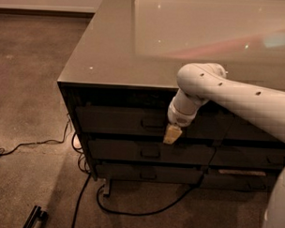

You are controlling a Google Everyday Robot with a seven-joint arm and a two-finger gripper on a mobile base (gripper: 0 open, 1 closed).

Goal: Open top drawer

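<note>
The top drawer (119, 120) is the uppermost dark front in the left-hand stack under the counter, and it sits flush with the cabinet. Its small rectangular handle (152, 123) is at the centre of the front. My gripper (172, 134) hangs from the white arm just right of that handle, with its tan tip at the drawer's lower edge. From here the tip reads as one tan piece, and it hides the drawer front behind it.
Two lower drawers (148, 152) sit beneath the top one, and a right-hand stack (251, 157) is beside them. The glossy counter top (182, 37) spans above. Black cables (83, 189) trail over the floor at the cabinet's foot, and a dark object (34, 218) lies at the lower left.
</note>
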